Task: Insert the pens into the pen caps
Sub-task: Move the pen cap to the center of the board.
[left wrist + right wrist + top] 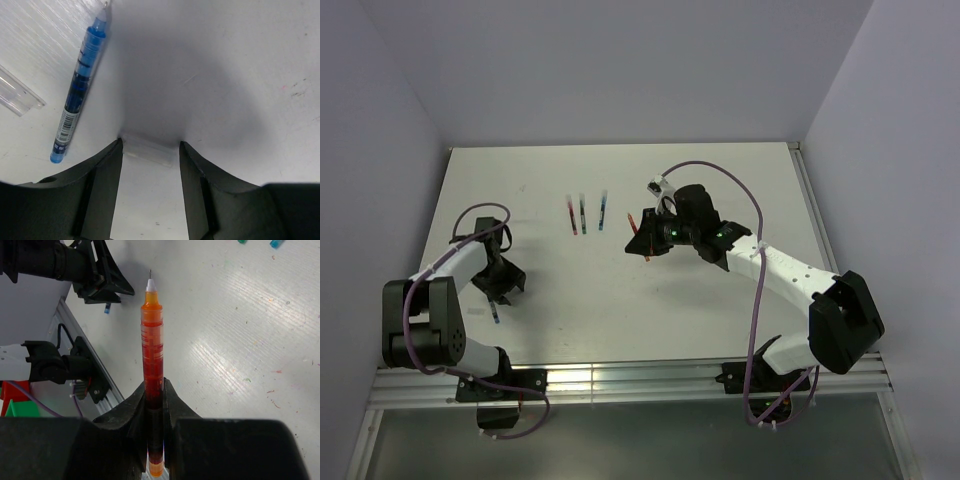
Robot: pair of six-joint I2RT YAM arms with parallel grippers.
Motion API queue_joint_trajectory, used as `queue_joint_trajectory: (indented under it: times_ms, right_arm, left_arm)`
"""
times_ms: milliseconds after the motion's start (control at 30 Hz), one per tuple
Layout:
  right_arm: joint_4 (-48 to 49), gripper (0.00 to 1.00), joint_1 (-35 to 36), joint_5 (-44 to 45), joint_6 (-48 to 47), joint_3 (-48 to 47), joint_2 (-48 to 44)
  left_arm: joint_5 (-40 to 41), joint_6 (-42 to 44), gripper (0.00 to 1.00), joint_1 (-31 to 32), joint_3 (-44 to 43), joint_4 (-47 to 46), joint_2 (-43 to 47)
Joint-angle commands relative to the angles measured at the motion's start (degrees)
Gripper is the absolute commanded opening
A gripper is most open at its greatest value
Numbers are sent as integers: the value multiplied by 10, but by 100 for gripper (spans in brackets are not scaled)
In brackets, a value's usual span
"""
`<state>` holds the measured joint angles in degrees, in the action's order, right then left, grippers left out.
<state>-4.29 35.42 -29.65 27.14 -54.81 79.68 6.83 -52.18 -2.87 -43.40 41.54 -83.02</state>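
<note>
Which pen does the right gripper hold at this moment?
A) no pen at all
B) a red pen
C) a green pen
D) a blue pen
B: in the right wrist view the right gripper is shut on the red pen, whose bare tip points away from the fingers. The blue pen lies loose in the left wrist view, with nothing gripping it.

The blue pen (pixel 80 85) bears a barcode label (pixel 69 124), its print unreadable.
</note>
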Motion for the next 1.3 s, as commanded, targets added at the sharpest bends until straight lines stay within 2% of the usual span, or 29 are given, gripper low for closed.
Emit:
queue_joint_trajectory:
  times_ms: [0,500,767,867,1033,1267]
  right_arm:
    - [13,0,-4,-1,-11,-3,-22]
    - [10,0,-4,4,-16,-4,-24]
    - [10,0,-6,4,-16,-5,-21]
    - [9,0,-4,4,-19,-5,-21]
    - [6,0,-5,8,-21,-7,-22]
    - [-1,0,-5,16,-26,-8,-25]
  left_arm:
    - [-34,-30,53,20,-3,-27,-17]
    - [-64,-68,51,110,-108,-110,-159]
    - [-89,-102,51,124,-152,-163,-203]
    - [-95,-111,52,132,-167,-174,-210]
    - [-88,-103,62,140,-178,-164,-199]
    - [-76,-63,63,141,-176,-118,-146]
